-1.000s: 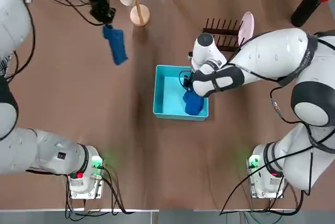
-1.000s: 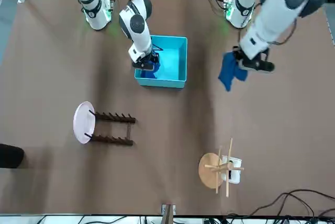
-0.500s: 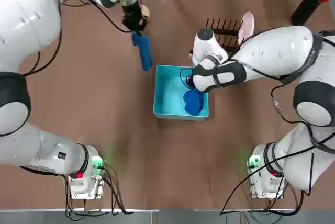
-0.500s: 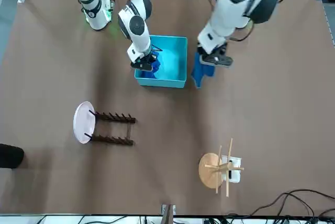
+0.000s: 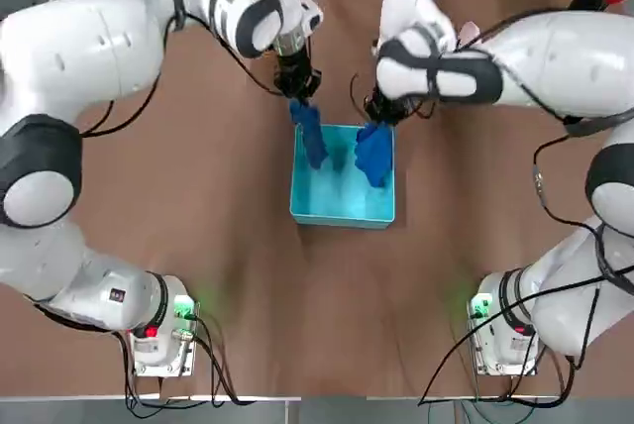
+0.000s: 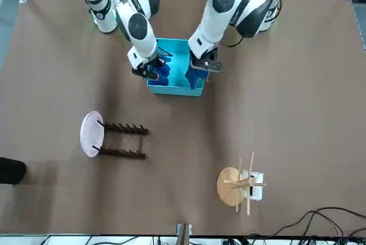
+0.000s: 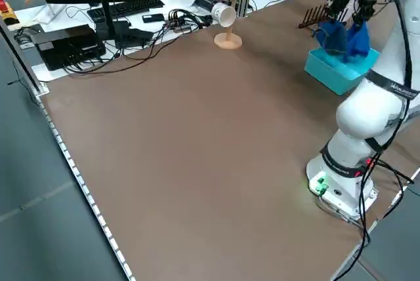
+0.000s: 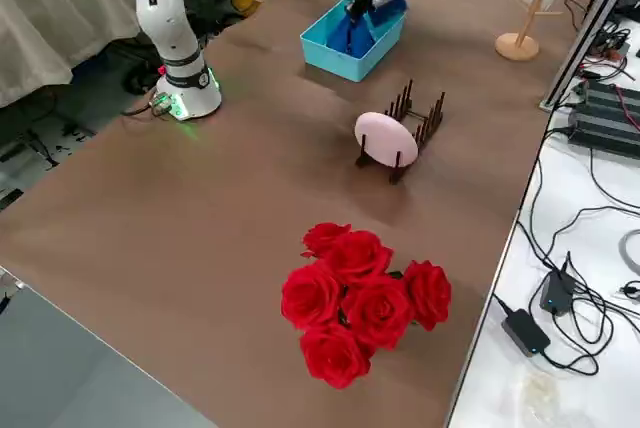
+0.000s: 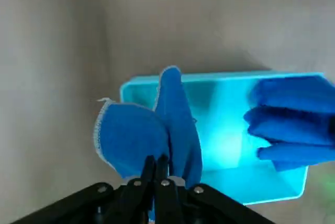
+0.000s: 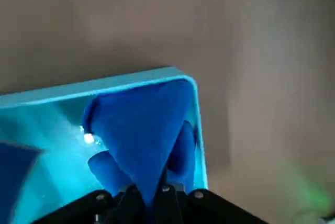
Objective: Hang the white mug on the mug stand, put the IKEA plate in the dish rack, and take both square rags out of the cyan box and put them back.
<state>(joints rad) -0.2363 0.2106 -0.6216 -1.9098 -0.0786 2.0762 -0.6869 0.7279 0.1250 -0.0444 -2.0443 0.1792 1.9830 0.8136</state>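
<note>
two rags pinched at the box

the box [image 5: 342,208] sits between the arms. over its far left corner, the left gripper [image 9: 157,162] grips one rag [image 5: 310,137]; at its far right corner, the right gripper [image 10: 150,185] pinches the other rag [image 10: 144,124]. beyond, toward the table's far right corner, the plate [image 6: 91,134] stands in the rack [image 6: 127,153]; near the far edge, left, the mug [image 6: 257,190] hangs on the stand [image 6: 229,190].

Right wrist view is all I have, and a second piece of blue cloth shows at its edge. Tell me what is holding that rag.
Observer: The left pincer has that rag gripped at the far left corner of the box.
Operator: Copy. Give me the plate next.
Observer: The plate stands on edge in the rack, at the end on the robot's right.
Operator: And the mug, report.
Observer: The mug hangs on the stand, off the table.
</note>
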